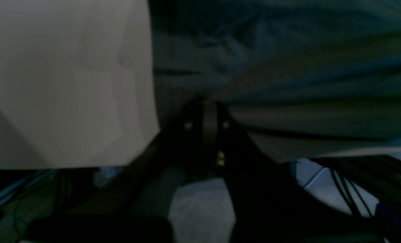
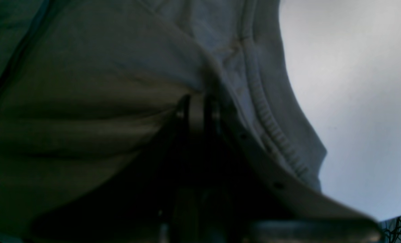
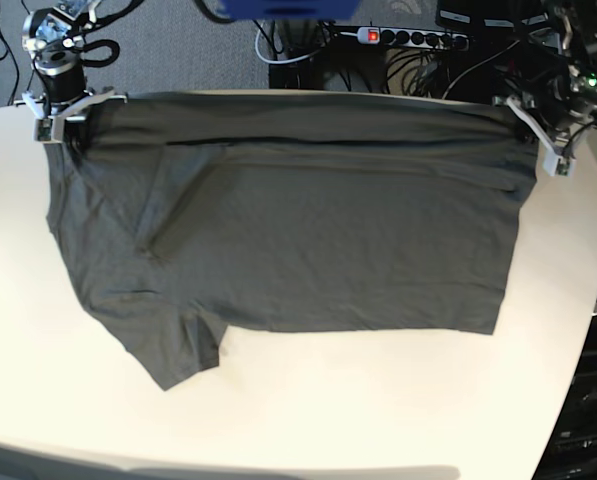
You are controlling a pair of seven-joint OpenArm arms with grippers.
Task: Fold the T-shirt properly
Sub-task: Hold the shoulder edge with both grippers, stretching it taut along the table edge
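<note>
Slippage is the main risk: left gripper (image 3: 534, 135) and right gripper (image 3: 66, 112) each clamp a far corner of the dark grey thin-fabric T-shirt (image 3: 308, 235) spread on the white table (image 3: 378, 400), and uneven pulling could free it.

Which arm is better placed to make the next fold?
Neither alone. The right gripper and left gripper each pinch a far corner of the T-shirt, stretched between them, so both probably carry it together.

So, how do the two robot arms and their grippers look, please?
Both arms are black with loose black cables along them. The right gripper and the left gripper have dark fingers below white brackets. A small green light glows on the left arm.
</note>
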